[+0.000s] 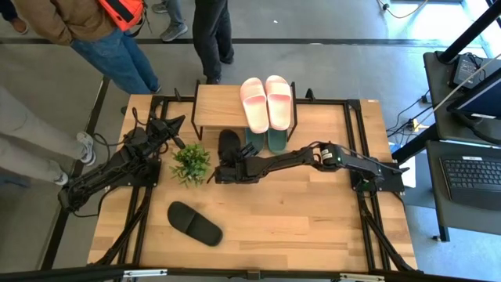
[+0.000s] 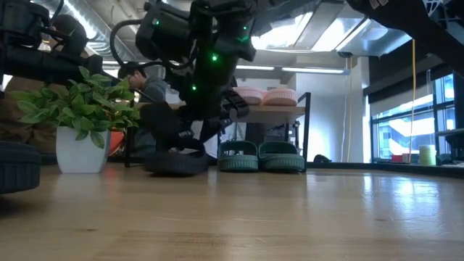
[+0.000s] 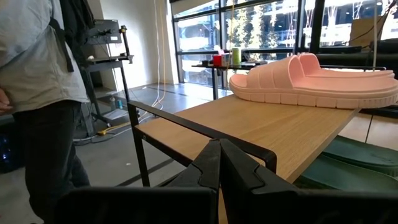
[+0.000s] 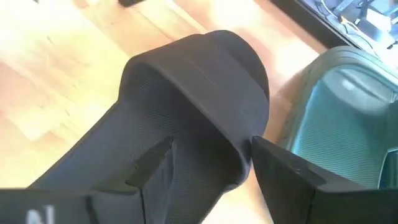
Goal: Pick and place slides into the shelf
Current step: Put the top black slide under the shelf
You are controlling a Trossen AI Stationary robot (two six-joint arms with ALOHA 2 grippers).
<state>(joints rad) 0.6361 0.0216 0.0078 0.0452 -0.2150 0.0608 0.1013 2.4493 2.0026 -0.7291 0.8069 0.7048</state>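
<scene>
One black slide (image 1: 228, 146) lies in front of the shelf (image 1: 215, 108), left of the green pair (image 1: 266, 141), which stands under the shelf board. The pink pair (image 1: 266, 102) rests sole-down on the board. The second black slide (image 1: 194, 223) lies flat on the table near its near edge. My right gripper (image 4: 217, 168) reaches across from the right and is part open around the first black slide. My left gripper (image 3: 219, 163) is shut on nothing and hovers by the shelf's left end. My right gripper straddles the black slide across its width, one finger (image 4: 149, 165) on each side, just behind the wide strap (image 4: 199, 81). The fingers come slanting down from the near side, along the slide. In the low view the slide (image 2: 174, 163) sits low at the table; whether its sole touches, I cannot tell.
A small potted plant (image 1: 190, 164) stands just left of the right gripper, between the two arms. People stand beyond the table's far-left edge (image 1: 117, 39). Bare table top (image 1: 297, 219) lies toward the near right.
</scene>
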